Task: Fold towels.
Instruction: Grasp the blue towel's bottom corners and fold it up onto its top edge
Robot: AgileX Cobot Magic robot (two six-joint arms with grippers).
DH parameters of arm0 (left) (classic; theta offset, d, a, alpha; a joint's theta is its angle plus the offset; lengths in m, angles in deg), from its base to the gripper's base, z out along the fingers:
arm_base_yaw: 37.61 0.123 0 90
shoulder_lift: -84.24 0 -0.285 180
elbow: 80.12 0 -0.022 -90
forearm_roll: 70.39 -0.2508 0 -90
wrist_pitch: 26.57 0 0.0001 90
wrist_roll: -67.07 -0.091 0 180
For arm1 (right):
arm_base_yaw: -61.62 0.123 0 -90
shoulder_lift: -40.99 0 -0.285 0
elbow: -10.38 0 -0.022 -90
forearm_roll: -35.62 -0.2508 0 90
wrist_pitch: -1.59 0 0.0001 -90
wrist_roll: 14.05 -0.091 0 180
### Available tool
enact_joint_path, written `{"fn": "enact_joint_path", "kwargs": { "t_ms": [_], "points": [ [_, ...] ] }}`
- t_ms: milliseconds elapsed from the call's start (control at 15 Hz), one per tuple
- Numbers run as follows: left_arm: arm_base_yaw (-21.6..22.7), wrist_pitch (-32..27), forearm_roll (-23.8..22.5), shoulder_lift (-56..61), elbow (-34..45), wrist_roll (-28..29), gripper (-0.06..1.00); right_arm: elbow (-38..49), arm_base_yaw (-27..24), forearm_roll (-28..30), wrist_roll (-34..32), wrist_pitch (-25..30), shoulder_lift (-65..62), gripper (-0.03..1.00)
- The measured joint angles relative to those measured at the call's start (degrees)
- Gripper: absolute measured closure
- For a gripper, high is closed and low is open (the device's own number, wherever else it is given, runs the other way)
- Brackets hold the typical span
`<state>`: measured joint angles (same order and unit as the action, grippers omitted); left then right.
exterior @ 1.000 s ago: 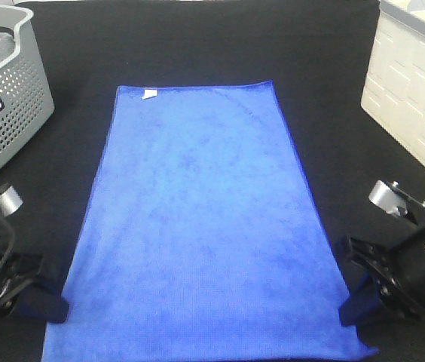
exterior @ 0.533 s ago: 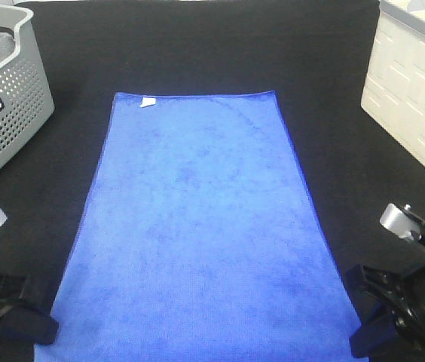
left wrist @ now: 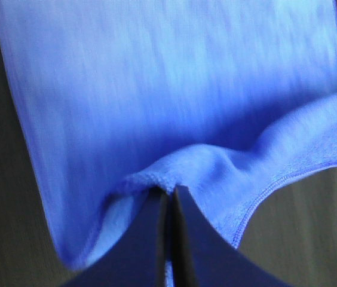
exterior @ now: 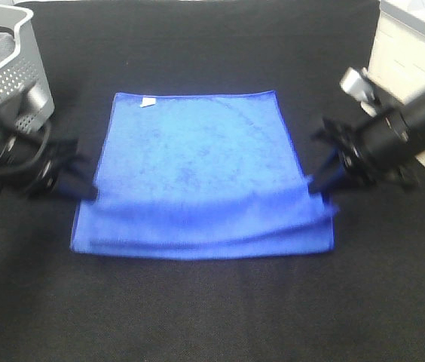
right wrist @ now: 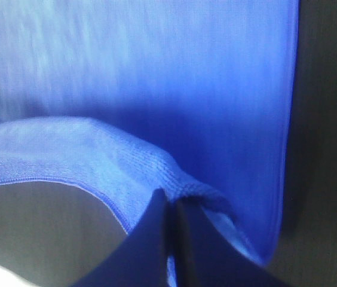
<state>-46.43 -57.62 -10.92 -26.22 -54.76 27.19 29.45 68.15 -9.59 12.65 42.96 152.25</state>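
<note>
**Towel pinched at two corners, half doubled over**

You have the towel (exterior: pixel 197 151) in the middle of the tabletop. Its far part lies flat and its near part is doubled back, with the fold facing the near edge. Your left gripper (exterior: pixel 83 188) and right gripper (exterior: pixel 316 182) are each clamped on a raised corner, and the wrist views show the hem nipped between closed fingers. From above both arms are blurred, and the pinched corners are hidden. A basket (exterior: pixel 16 83) at the far-left corner and a box (exterior: pixel 408 45) at the far-right corner are cut off.
</note>
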Motion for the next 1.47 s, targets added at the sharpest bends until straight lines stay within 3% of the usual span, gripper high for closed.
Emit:
{"fn": "enact_joint_path", "kwargs": {
  "t_ms": [67, 133, 333, 600, 867, 933, 1133, 1333, 1400, 1467],
  "points": [
    [0.0, -0.2, -3.3, -2.5, -5.4, 3.2, 0.94, -6.1, 0.0, 2.1, -2.5, 1.2, 3.2, 0.97],
    [0.0, -0.2, -3.3, -2.5, -5.4, 3.2, 0.94, -6.1, 0.0, 2.1, -2.5, 1.2, 3.2, 0.97],
    [0.0, -1.8, -12.3, -11.2, -22.9, 12.8, 0.94, -24.8, 0.0, 6.1, -7.4, 4.6, 13.6, 0.97],
    [0.0, -2.2, -18.4, -19.7, -40.1, 18.9, 0.94, -46.4, 0.0, 6.6, -9.2, 9.2, 25.7, 0.97],
    [0.1, 1.1, -19.3, -29.9, -55.2, 19.5, 0.94, -66.3, 0.0, 9.0, -11.0, 9.6, 38.6, 0.97],
    [0.1, 1.1, -19.3, -29.9, -55.2, 19.5, 0.94, -66.3, 0.0, 9.0, -11.0, 9.6, 38.6, 0.97],
    [1.5, 4.2, -19.4, -38.4, -65.6, 19.5, 0.94, -78.0, 0.0, 9.4, -11.3, 7.8, 47.5, 0.97],
    [1.9, 4.5, -19.8, -44.9, -71.2, 18.4, 0.93, -80.6, 0.0, 10.8, -11.2, 3.4, 52.2, 0.97],
    [1.9, 4.5, -19.8, -46.2, -71.8, 18.1, 0.89, -80.6, 0.0, 12.0, -11.2, 2.5, 52.9, 0.96],
    [1.9, 4.5, -20.1, -46.8, -72.1, 17.8, 0.78, -80.6, 0.0, 12.9, -11.2, 1.4, 53.2, 0.89]
  ]
}}
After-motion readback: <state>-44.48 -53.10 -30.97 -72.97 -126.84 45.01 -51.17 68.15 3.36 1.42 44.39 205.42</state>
